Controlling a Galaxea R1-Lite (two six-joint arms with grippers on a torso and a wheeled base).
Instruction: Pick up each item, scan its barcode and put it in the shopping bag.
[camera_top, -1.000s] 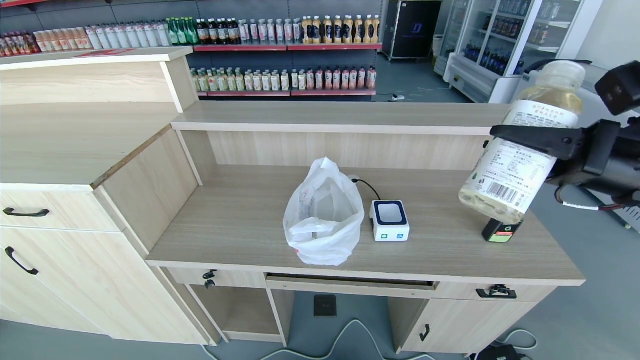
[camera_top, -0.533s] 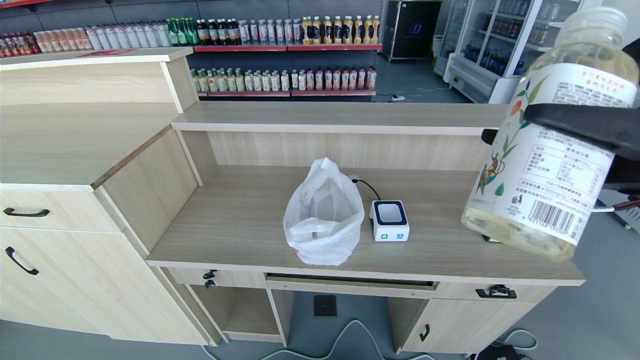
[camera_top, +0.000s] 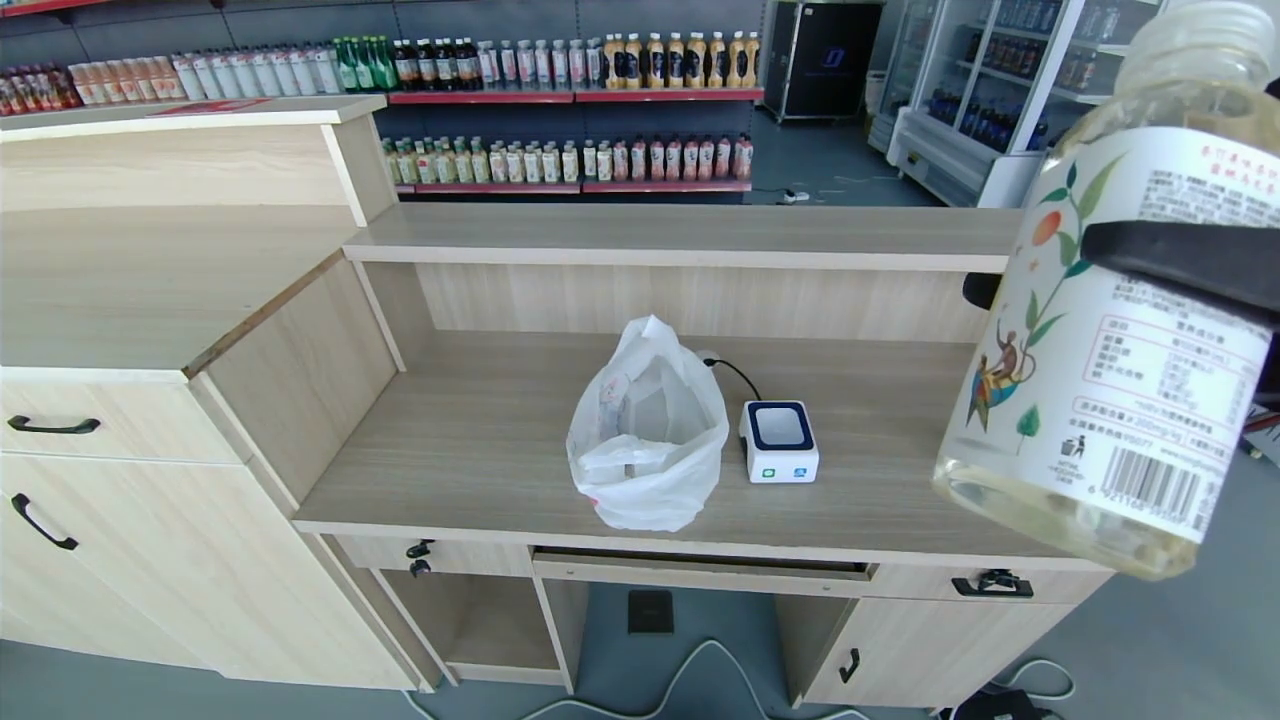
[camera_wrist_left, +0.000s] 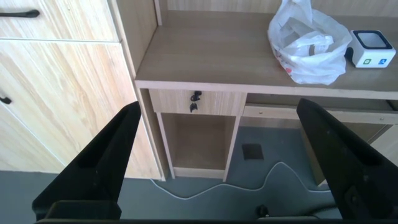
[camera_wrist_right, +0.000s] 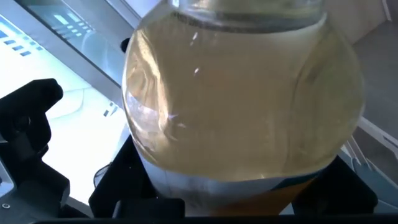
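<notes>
A clear bottle of pale yellow drink (camera_top: 1110, 340) with a white label and a barcode near its base hangs close to the head camera at the right, tilted. My right gripper (camera_top: 1180, 262) is shut around its middle, one black finger crossing the label. The same bottle (camera_wrist_right: 242, 99) shows from its shoulder in the right wrist view. On the wooden counter (camera_top: 480, 440) stand a white plastic shopping bag (camera_top: 648, 425), open at the top, and a small white scanner (camera_top: 779, 440) just to its right. My left gripper (camera_wrist_left: 217, 155) hangs open, higher than the counter top.
A raised ledge (camera_top: 680, 235) runs behind the counter, with a taller cabinet (camera_top: 150, 290) at the left. A black cable (camera_top: 735, 375) leads from the scanner to the back. Store shelves of bottles (camera_top: 560, 100) and fridges (camera_top: 990, 90) stand far behind.
The right gripper has brought the bottle up and nearer to the head camera, so it looms larger and now hides the small dark item on the counter's right end.
</notes>
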